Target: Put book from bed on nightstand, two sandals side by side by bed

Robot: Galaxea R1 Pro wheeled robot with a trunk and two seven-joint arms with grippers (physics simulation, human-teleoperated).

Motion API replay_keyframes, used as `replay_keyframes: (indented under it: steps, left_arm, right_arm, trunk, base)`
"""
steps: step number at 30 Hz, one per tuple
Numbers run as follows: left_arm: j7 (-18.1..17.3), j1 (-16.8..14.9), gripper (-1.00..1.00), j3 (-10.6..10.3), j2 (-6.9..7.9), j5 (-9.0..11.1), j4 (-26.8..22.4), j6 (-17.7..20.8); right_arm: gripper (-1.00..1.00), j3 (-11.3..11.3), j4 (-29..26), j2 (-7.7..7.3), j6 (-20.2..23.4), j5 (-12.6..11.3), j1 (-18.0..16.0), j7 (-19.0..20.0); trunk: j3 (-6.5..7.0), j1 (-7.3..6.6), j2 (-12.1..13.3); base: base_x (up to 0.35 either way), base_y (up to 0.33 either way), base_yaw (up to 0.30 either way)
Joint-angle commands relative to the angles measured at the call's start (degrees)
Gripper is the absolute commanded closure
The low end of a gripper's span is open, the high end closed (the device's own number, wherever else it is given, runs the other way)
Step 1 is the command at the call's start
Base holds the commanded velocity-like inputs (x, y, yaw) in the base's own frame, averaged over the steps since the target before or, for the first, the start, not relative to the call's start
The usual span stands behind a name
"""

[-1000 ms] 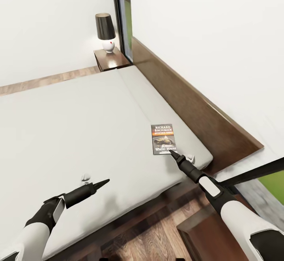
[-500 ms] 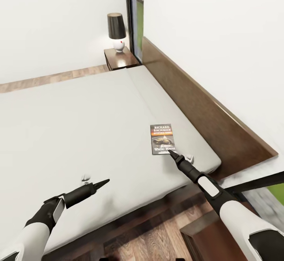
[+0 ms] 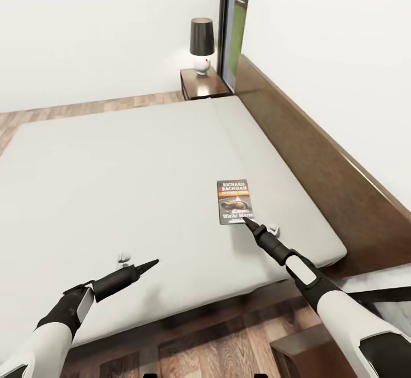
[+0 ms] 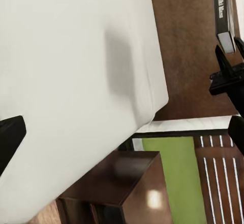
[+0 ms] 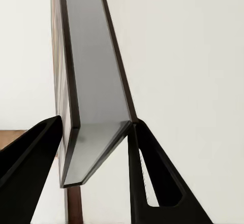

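Observation:
The book [image 3: 234, 201], dark with white "RICHARD BACHMAN" lettering and an orange band, hangs flat just over the pale mattress of the bed [image 3: 114, 167], near its headboard side. My right gripper [image 3: 249, 222] is shut on the book's near corner. In the right wrist view the book [image 5: 94, 82] stands edge-on between the two black fingers [image 5: 152, 178]. My left gripper [image 3: 149, 264] hovers open over the mattress's near edge, holding nothing. A nightstand [image 3: 205, 85] with a black-shaded lamp [image 3: 201, 44] stands at the bed's far corner. The two sandals are out of view.
The dark headboard [image 3: 319, 161] runs along the right against a white wall. A second dark cabinet [image 3: 299, 349] stands on the wood floor by my right arm, also seen as a cabinet [image 4: 122, 188] from the left wrist. A window [image 3: 235, 18] stands behind the far nightstand.
The whole view has swung left, so bed, headboard and lamp have slid rightward. The book has stayed at my right gripper's tip while the mattress shifted beneath it.

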Motion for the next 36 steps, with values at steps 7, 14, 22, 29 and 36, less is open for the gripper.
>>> replay_keyframes:
  steps: [7,14,22,29,36]
  left_arm:
    - [-0.4,-0.1,-1.00,0.4,-0.06,-0.3,0.0,0.6]
    - [-0.4,-0.1,-1.00,0.4,-0.03,-0.3,0.1,0.6]
    - [-0.4,-0.1,-1.00,0.4,-0.02,-0.3,0.1,0.6]
    - [-0.4,-0.1,-1.00,0.4,-0.03,-0.3,0.1,0.6]
    - [-0.3,-0.1,-1.00,0.4,-0.09,-0.3,0.1,0.6]
  right_arm:
    - [1.00,0.2,0.0,-0.06,0.4,-0.7,0.0,0.1]
    - [1.00,0.2,0.0,-0.06,0.4,-0.7,0.0,0.1]
    - [1.00,0.2,0.0,-0.06,0.4,-0.7,0.0,0.1]
    - [1.00,0.2,0.0,-0.06,0.4,-0.7,0.0,0.1]
    - [1.00,0.2,0.0,-0.06,0.4,-0.7,0.0,0.1]
  trunk:
    - [-0.04,0.01,0.0]
    - [-0.04,0.01,0.0]
    - [-0.04,0.01,0.0]
    - [-0.04,0.01,0.0]
    - [-0.04,0.01,0.0]
  base:
    - [0.000,0.000,0.294]
    - [-0.076,0.000,0.294]
    - [-0.111,0.000,0.294]
    - [-0.006,0.000,0.294]
    - [0.000,0.000,0.294]
